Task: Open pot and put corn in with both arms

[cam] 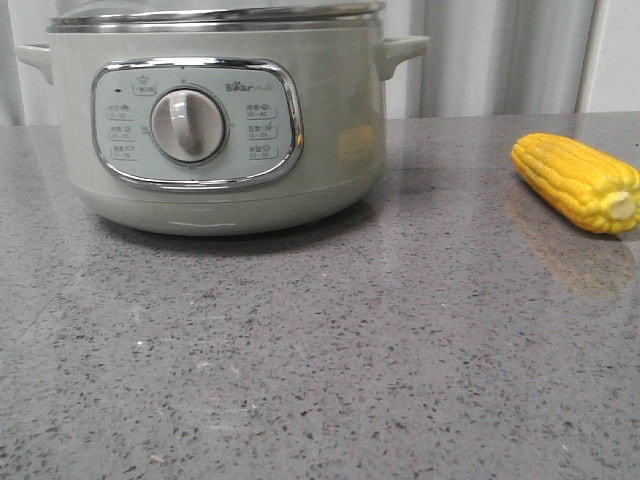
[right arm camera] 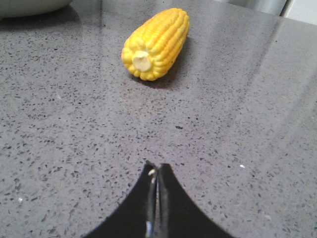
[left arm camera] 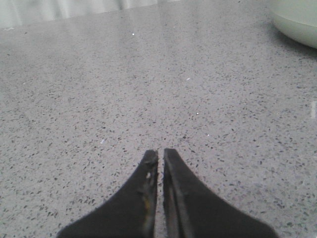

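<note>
The pale sage-green pot (cam: 215, 120) stands at the back left of the grey speckled table, its dial panel facing me and its lid on the metal rim. The yellow corn (cam: 577, 181) lies on the table at the right, its stub end toward the front. Neither gripper shows in the front view. My left gripper (left arm camera: 161, 151) is shut and empty above bare table, with the pot's base (left arm camera: 296, 22) far off at one corner. My right gripper (right arm camera: 157, 167) is shut and empty, a little short of the corn (right arm camera: 156, 42), whose stub end points at it.
The grey speckled countertop (cam: 330, 350) stretches wide in front of the pot and the corn. A pale curtain and wall (cam: 500, 55) run behind the table's far edge.
</note>
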